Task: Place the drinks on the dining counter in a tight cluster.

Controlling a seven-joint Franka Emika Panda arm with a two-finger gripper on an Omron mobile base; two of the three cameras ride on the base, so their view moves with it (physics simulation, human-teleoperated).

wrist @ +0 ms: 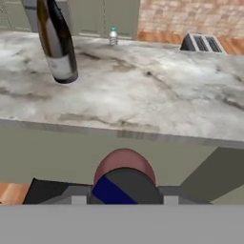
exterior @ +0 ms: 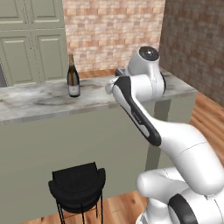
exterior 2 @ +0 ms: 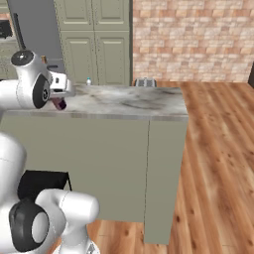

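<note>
- Left base view: the wine bottle (exterior: 73, 78) stood upright on the dining counter (exterior: 39, 101), about midway between its near and far edges and left of the arm. The white arm rose from the lower right and bent over the counter's near edge, its upper links hiding the hand. A black stool (exterior: 77, 187) sat on the floor against the sage-green wall below the counter.
- Right base view: the gripper (exterior 2: 60, 103) hung at the counter's near left edge, and a bit of the maroon bottle (exterior 2: 61, 103) showed beneath the hand. The small water bottle (exterior 2: 89, 81) stood at the far edge of the marble top, well apart from the hand. A toaster (exterior 2: 145, 82) sat farther right along that same far edge.
- Hand view: the jaws were clamped on the maroon bottle (wrist: 125, 170), its dark cap toward the camera, held just short of the counter's near edge. The wine bottle (wrist: 57, 42) stood on the marble at upper left; the water bottle (wrist: 113, 36) and toaster (wrist: 202, 43) were at the far edge.
</note>
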